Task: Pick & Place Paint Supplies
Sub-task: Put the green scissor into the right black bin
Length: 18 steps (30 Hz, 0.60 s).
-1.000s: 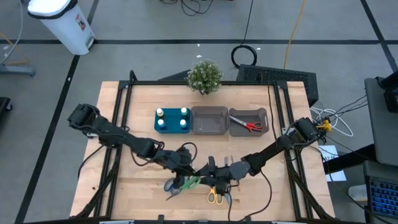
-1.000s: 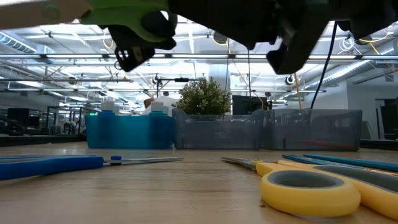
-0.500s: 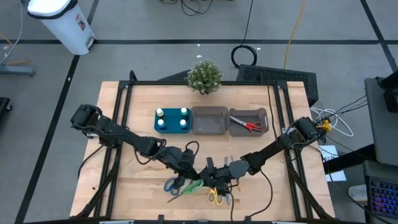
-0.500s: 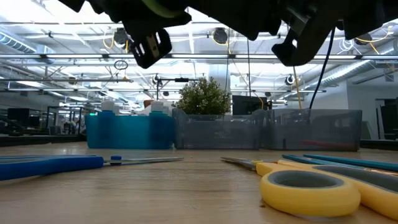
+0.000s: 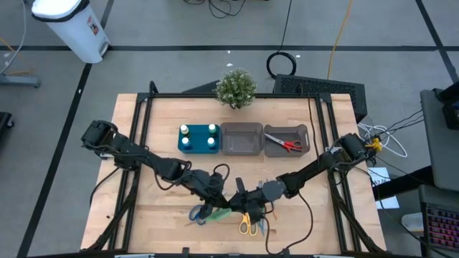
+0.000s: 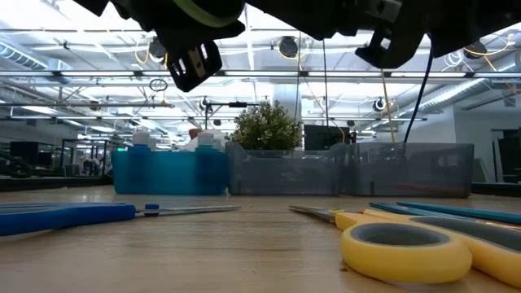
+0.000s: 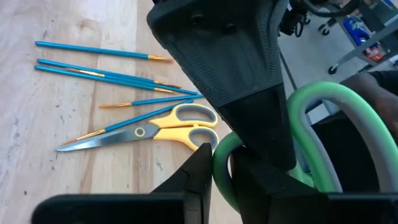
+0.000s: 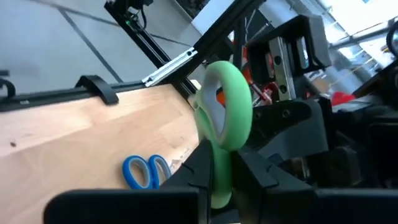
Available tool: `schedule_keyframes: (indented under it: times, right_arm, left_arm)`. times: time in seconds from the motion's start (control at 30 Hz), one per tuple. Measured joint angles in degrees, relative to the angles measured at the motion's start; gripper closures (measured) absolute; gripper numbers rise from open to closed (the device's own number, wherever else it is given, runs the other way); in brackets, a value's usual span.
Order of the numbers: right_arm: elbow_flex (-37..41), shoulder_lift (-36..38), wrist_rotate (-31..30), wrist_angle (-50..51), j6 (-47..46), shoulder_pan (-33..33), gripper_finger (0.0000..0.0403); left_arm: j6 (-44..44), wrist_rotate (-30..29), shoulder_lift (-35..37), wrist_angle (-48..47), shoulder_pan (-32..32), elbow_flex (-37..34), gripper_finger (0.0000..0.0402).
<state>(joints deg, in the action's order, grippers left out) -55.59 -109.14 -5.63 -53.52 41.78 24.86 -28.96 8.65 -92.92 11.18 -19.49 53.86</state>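
Note:
Green-handled scissors point(image 5: 224, 213) hang above the table's near middle between both grippers. My left gripper point(image 5: 214, 206) comes from the left and my right gripper point(image 5: 241, 206) from the right, and both are shut on the handles. Blue scissors point(image 5: 196, 213), yellow scissors point(image 5: 247, 225) and thin blue brushes point(image 7: 106, 71) lie flat on the wood under and beside them. Red scissors point(image 5: 285, 144) lie in the right grey bin. White-capped bottles point(image 5: 199, 136) stand in the teal tray. My left gripper pinches one green handle loop point(image 7: 222, 163) between its two fingers, slanting down from the table's left. The scissors are clear of the table. My right gripper pinches the other green loop at its lower part point(image 8: 219, 182), its fingers level from the table's right. The loop stands upright above the fingers.
The teal tray point(image 5: 182, 147) and two grey bins point(image 5: 242, 139) stand in a row at the back middle, with a potted plant point(image 5: 236, 87) at the far edge behind them. Bare wood lies to the left and right of the arms.
My right gripper has rolled about its own line and shut its fingers on the green scissors' handle. My left gripper has tipped a little while keeping its hold. The scissors have stayed in the air between the two.

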Motion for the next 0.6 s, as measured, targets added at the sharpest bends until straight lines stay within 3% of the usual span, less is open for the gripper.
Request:
schedule_keyframes:
  times: [0.23,0.4,0.6]
  right_arm:
    - [0.04,0.06,6.62,0.37,-7.12,-1.54,0.0382]
    - [0.04,2.25,6.95,1.06,-13.40,-1.64,0.0382]
    - [0.11,8.35,9.23,10.97,-21.71,-1.24,0.0382]
  left_arm:
    - [5.43,-1.08,0.04,0.00,0.26,-0.01,0.0342]
    - [11.54,1.40,1.45,0.06,1.34,0.01,0.0342]
    - [11.94,0.26,1.86,1.09,2.01,0.27,0.0341]
